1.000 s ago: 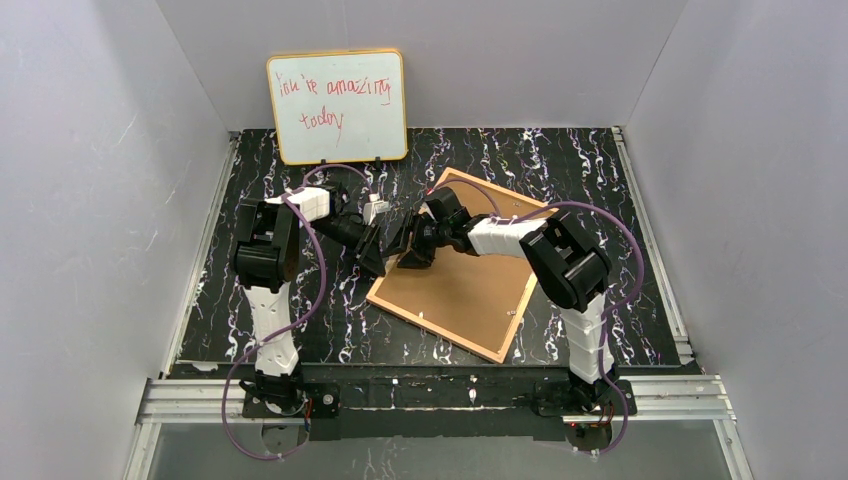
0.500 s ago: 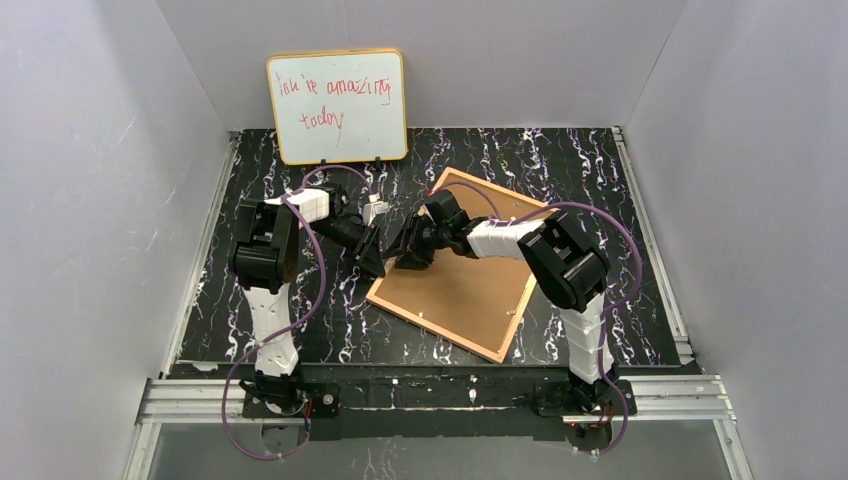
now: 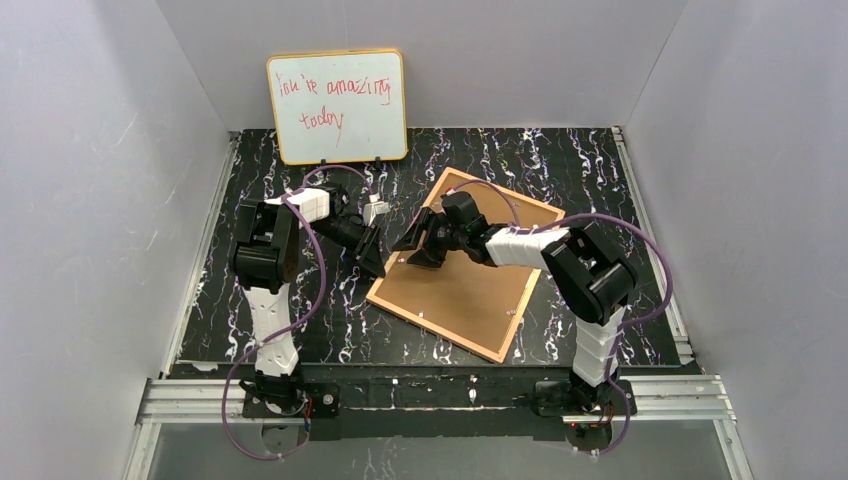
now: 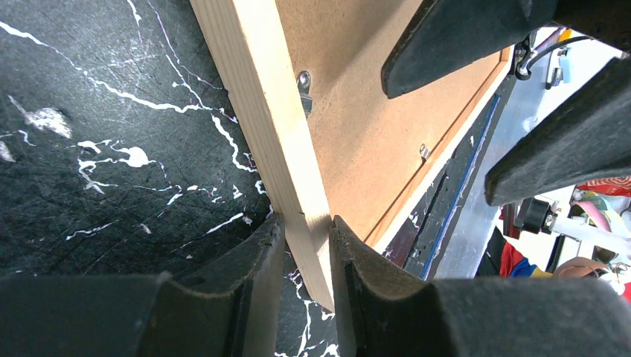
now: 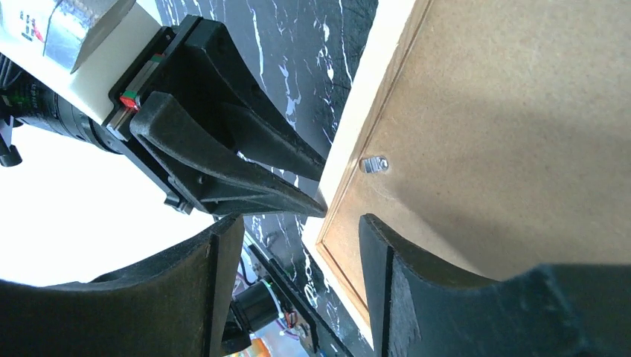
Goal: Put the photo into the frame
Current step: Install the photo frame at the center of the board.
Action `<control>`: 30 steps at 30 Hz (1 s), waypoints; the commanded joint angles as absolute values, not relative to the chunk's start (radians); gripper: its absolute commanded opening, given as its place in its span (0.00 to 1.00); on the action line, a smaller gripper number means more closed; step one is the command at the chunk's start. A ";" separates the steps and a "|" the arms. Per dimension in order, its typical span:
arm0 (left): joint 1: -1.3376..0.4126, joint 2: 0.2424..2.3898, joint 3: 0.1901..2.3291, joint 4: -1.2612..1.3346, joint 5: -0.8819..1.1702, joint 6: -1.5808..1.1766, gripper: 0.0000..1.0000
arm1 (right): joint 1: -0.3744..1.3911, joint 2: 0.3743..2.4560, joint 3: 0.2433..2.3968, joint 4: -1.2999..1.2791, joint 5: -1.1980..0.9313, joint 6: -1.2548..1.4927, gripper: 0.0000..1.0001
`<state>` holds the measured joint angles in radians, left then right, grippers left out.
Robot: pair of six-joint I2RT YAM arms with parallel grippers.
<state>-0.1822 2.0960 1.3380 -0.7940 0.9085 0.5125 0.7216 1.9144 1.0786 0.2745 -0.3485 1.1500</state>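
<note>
Pinching left gripper point(image 4: 301, 232): is clamping the frame point(image 4: 357, 111) rail, steadying it.
Right gripper point(image 5: 298, 227): is hovering open, perhaps targeting a clip point(image 5: 374, 163).

The frame point(image 3: 465, 295) is seen lying back-up just right of the left gripper point(image 3: 379, 264) and beneath the right gripper point(image 3: 413, 251).

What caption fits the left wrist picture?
Left hand grips the frame by its wooden edge, brown back up; the open right hand hovers nearby.
</note>
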 commanded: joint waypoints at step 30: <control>-0.202 2.108 1.316 -0.808 0.830 0.541 0.24 | 0.780 2.015 1.214 0.162 -0.140 1.115 0.50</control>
